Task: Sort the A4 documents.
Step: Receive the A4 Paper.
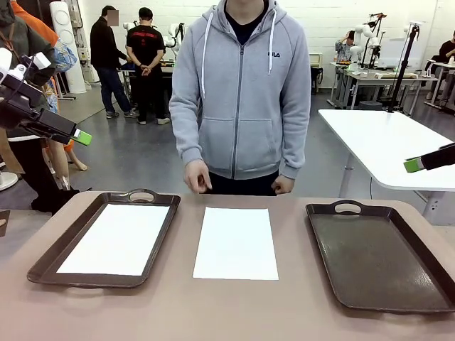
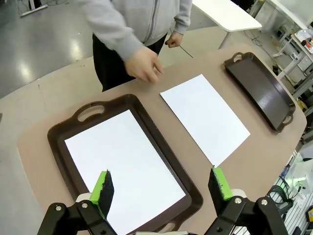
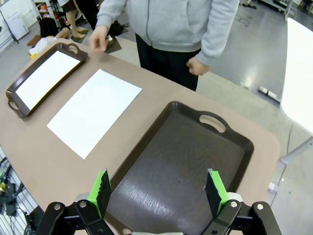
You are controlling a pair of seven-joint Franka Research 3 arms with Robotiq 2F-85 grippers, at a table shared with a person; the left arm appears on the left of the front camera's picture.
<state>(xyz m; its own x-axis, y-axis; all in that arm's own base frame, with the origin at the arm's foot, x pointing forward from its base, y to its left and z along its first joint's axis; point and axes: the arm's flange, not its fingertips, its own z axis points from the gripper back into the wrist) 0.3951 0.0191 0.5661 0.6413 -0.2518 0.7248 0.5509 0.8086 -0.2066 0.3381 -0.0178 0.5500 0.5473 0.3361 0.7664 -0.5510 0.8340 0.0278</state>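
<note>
A person (image 1: 242,92) in a grey hoodie, its chest logo seemingly reading FILA, is standing behind the tan table (image 1: 234,312). The left tray (image 1: 50,264) is holding one white sheet (image 1: 117,238), and the right tray (image 1: 384,263) is showing its dark wood-grain floor. A second sheet (image 1: 236,243) is lying flat between them. The left gripper (image 2: 160,183) and right gripper (image 3: 159,188) are hanging wide apart, gripping nothing.

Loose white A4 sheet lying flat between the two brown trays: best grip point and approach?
Probably a near corner of the loose white paper sheet, from above on the robot's side. It lies flat on the tan table with no overhang, so a corner must be peeled up first; a person's hand is near the far edge.
</note>
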